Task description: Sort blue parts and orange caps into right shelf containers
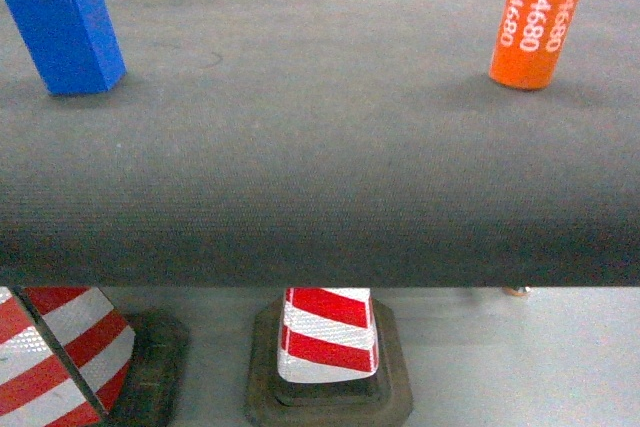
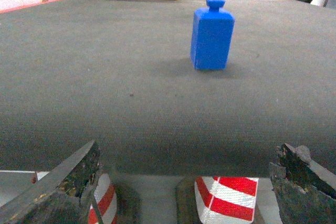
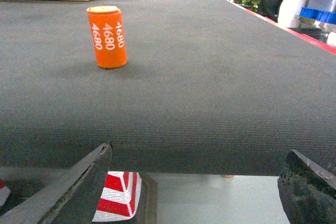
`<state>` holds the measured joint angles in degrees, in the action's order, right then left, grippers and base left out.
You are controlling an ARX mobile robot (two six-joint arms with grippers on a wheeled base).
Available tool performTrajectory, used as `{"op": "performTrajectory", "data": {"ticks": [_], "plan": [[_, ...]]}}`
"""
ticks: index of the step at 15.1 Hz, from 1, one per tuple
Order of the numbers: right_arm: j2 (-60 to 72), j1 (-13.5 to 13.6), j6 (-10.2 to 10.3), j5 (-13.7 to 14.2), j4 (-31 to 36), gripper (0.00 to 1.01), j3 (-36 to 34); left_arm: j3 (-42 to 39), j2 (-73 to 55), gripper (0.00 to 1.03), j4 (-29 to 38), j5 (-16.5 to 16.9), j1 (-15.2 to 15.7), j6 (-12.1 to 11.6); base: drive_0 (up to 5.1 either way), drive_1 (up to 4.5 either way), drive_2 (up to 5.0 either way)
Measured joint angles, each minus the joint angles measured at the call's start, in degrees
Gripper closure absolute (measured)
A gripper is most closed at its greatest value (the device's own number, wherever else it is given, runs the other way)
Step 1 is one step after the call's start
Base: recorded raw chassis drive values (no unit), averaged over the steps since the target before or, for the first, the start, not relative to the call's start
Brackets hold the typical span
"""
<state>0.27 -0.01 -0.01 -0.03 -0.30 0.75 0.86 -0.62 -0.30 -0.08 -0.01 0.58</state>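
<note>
Because nothing is picked yet, we hold our left gripper [image 2: 184,192] and right gripper [image 3: 194,192] spread wide and empty off the table's near edge, each facing its target: the blue part [image 2: 211,35] and the orange cap [image 3: 107,36], both upright.

The orange cap [image 1: 537,25] that stands on the dark counter [image 1: 320,147] has the white number 4680 on its side, three times over, and there are no other words or numbers clear enough to read.
</note>
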Motion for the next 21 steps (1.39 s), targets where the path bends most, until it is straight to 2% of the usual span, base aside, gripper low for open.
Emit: {"op": "performTrajectory", "data": {"ticks": [21], "plan": [[0.0,0.0,0.0,0.0,0.0,0.03,0.0,0.0,0.0,0.05,0.0,0.1,0.0,-0.2,0.0,0.0,0.0]]}}
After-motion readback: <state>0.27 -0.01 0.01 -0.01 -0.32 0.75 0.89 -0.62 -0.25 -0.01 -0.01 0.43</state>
